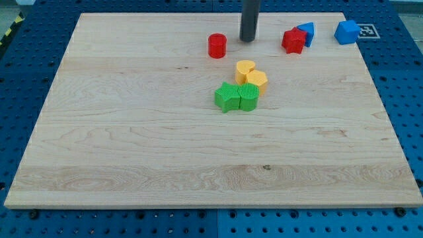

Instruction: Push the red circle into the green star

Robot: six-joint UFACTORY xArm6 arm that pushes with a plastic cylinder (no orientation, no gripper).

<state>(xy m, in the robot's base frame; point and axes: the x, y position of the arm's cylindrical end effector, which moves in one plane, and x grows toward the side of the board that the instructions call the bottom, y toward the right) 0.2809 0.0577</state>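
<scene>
You've got my tip point(248, 39) just right of the red circle block point(217, 46); the green star block point(227, 97) sits below. No fingers here, no readable writing.

Red circle point(217, 46): a short ribbed cylinder standing upright near the view's top, slightly left of centre. Green star point(227, 97): a ribbed block lying flat near the board's middle (its right side touches another green block), well apart from the red circle.
</scene>
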